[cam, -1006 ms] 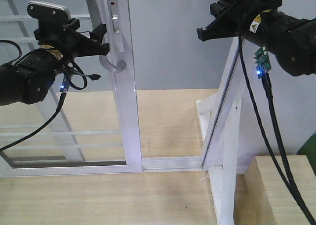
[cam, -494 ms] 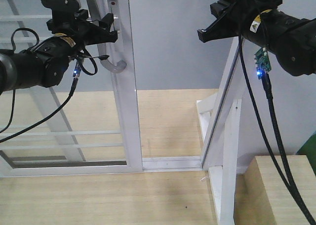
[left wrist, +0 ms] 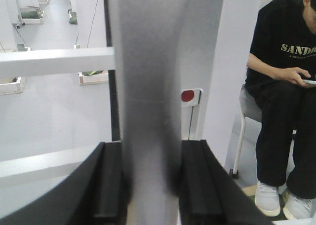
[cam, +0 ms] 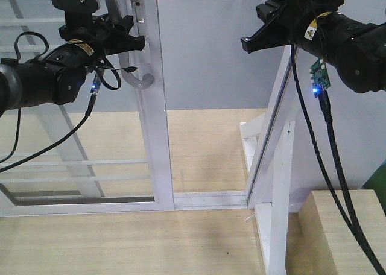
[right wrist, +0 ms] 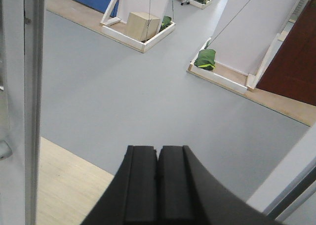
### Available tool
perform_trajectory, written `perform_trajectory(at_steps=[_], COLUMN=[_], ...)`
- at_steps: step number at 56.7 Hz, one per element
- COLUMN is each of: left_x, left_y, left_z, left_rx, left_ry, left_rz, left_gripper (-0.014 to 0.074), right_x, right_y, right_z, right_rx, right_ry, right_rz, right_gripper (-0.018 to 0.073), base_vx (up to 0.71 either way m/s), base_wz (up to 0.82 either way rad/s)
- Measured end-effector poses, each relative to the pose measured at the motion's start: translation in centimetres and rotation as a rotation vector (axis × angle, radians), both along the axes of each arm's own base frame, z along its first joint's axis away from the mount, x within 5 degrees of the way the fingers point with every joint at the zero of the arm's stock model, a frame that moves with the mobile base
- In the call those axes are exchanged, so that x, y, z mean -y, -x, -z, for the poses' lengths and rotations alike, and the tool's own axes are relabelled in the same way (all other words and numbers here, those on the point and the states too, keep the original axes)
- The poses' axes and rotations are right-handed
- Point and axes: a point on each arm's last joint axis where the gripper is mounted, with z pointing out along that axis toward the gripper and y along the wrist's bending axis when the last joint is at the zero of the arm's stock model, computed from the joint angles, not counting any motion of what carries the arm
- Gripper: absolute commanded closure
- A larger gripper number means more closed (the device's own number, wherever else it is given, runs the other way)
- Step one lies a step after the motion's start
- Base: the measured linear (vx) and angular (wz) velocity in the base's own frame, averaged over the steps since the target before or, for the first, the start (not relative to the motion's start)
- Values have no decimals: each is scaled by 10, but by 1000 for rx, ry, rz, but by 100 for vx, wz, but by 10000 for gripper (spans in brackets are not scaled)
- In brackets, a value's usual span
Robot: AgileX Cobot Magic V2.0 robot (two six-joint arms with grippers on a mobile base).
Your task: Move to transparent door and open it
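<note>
- Step in hand as I read it: the drive-up part looks done and I'm at the grab-the-handle stage, so the actual opening is what's left.
- The left claw (cam: 132, 34) is up at the top left of the front view, right on the curved grey handle (cam: 137, 77) of the transparent door (cam: 154, 124).
- In the left wrist view the handle is a blurry grey bar running straight down between the two black pads (left wrist: 106, 185). It fills the whole gap and seems to touch both sides, so I'd call the claw clamped on it, though the blur means I can't swear to how firm it is.
- The right claw (right wrist: 158, 161) has its fingers pressed together on nothing. It hangs high on the right, near the white post (cam: 274, 142) and well apart from the door.
- The door itself stands on the left of the scene, upright in its floor track (cam: 208, 198), handle stile just left of centre. There's an open gap between that stile and the post on the right.
- Next move, my guess: haul the panel sideways to the left along the track. It needs a straight pull in line with the rail and a steady grip, since any twist could let the smooth handle slip out of the pads or make the panel bind.
- Somebody's sitting on a chair (left wrist: 242, 116) on the far side of the glass, off to the right, so I'd keep it slow.
</note>
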Motion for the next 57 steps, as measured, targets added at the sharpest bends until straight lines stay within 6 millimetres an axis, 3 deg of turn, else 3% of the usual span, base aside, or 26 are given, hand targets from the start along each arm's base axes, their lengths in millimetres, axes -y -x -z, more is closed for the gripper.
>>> perform_trajectory(at_steps=[22, 37, 48, 57], left_x=[-23, -58, -86, -102], left_y=[7, 25, 37, 39], left_z=[-12, -21, -47, -48], left_rx=[-63, -79, -24, -61], left_ry=[-33, -50, -39, -94], left_rz=[-57, -140, -208, -238], left_gripper=[603, 603, 603, 603], right_x=[0, 0, 0, 0], right_y=[0, 0, 0, 0], right_z=[0, 0, 0, 0], right_rx=[0, -1, -1, -1], right_ry=[-1, -3, -4, -4], right_rz=[1, 2, 2, 2], right_gripper=[561, 561, 561, 561], base_vx=[0, 0, 0, 0], base_wz=[0, 0, 0, 0])
